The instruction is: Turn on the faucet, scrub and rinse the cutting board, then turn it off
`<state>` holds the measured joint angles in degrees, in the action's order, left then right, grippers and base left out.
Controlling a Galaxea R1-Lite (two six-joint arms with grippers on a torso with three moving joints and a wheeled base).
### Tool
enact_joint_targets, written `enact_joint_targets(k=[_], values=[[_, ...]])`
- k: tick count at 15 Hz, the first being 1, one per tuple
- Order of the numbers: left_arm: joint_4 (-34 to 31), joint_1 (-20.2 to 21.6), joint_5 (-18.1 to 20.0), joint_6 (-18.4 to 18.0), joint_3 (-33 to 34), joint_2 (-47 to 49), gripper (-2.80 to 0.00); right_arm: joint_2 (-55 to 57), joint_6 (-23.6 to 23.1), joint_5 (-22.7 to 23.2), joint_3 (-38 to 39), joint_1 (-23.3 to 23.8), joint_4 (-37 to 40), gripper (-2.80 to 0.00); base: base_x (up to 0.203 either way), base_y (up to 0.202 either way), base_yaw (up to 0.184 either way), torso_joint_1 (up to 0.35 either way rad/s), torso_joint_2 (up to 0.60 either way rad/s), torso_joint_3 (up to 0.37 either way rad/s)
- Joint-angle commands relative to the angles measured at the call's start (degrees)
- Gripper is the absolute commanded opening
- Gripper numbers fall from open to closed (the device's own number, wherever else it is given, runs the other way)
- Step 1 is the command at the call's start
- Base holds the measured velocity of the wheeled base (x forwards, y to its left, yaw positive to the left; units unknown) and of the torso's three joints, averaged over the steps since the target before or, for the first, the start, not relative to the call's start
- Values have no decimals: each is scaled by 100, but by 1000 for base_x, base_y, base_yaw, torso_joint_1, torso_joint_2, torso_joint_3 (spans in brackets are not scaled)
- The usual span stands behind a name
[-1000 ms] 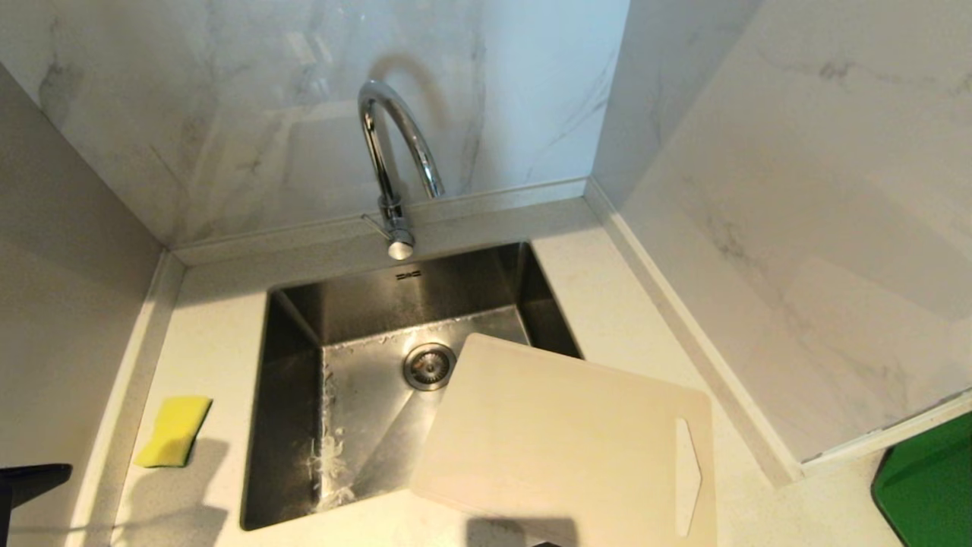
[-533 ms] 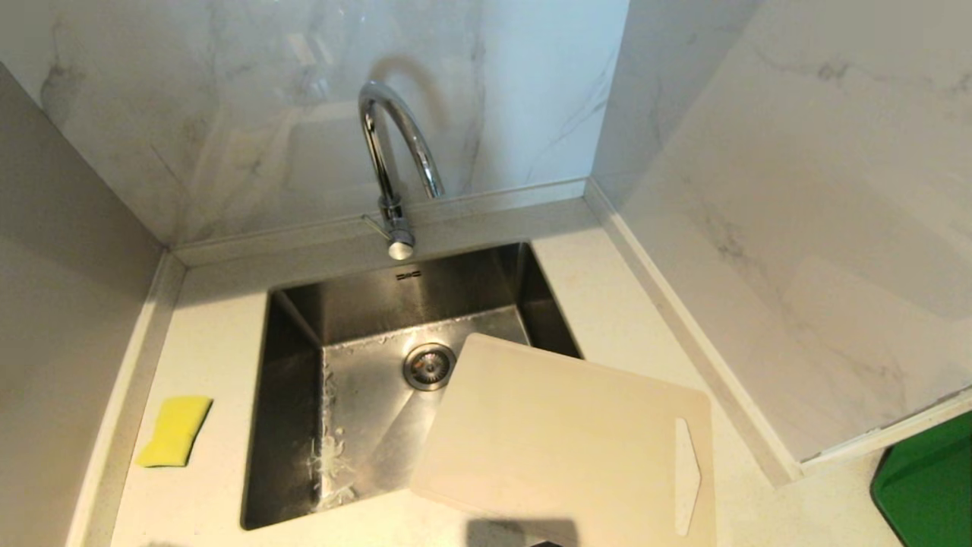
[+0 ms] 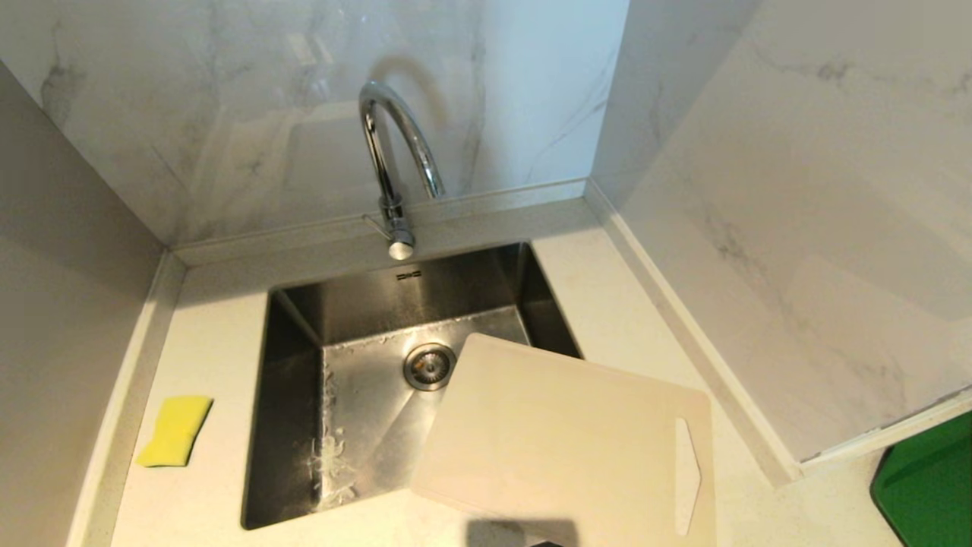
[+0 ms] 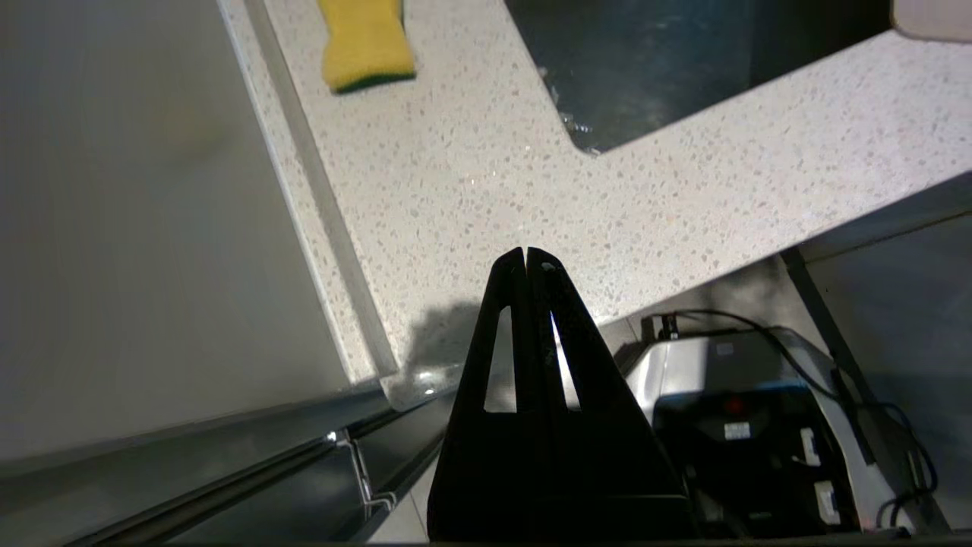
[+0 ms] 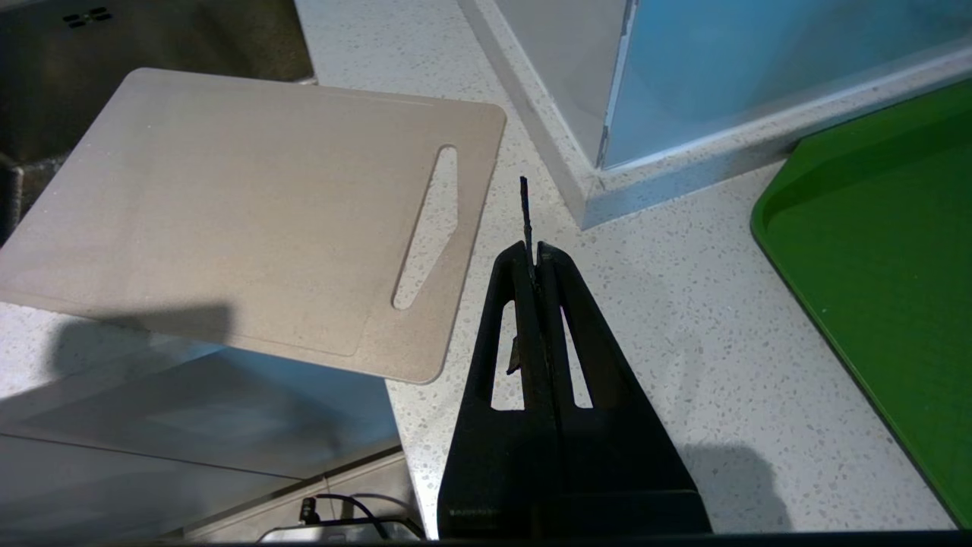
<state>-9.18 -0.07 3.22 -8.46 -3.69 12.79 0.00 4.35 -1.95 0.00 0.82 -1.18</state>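
Left gripper: jaws pressed fully together, tips meeting with no gap; nothing between them; poised above the front edge of the countertop, touching nothing.
Right gripper: fingers clenched tight; a thin dark sliver standing up from between the tips, its nature unclear; suspended over the counter just beside the handle end of the board, not touching it.
Cutting board: cream, rounded corners, lying flat and askew; one corner overhanging the sink, near the drain; handle slot at the end toward the right; near edge projecting past the counter front in the right wrist view.
Faucet: chrome gooseneck at the back rim of the sink, spout arched forward over the basin; no water stream visible.
Sponge: yellow, green underside seen from the left wrist; on the counter left of the sink, well apart from both grippers.
Green mat: on the counter at far right, beyond the marble wall corner.
Head view: neither arm present.
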Motion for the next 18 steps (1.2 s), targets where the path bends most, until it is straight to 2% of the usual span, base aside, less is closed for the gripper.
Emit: enact_joint_targets(k=[1,2,4,5,6,8,18], values=[[-5,-3,3,-10,-3,-470,-280,-9,4,2,0,6,-5,-280,0,0,0,0,0,0],[-5,-2,3,-13,-5,-651,-280,-9,4,2,0,38,-5,-280,0,0,0,0,0,0],[-5,-2,3,-15,-8,-1059,-280,-9,4,2,0,617,-5,-280,0,0,0,0,0,0],[20,0,0,-19,3,-1257,-280,-9,4,2,0,732,-5,-280,0,0,0,0,0,0],[44,-1,-21,18,16,-1280,-280,-9,4,2,0,620,-5,-280,0,0,0,0,0,0],[41,7,-41,282,18,-1270,-280,-9,4,2,-1,33,-5,-280,0,0,0,0,0,0],[39,7,-67,336,18,-1270,-280,-9,4,2,0,2,-5,-280,0,0,0,0,0,0]])
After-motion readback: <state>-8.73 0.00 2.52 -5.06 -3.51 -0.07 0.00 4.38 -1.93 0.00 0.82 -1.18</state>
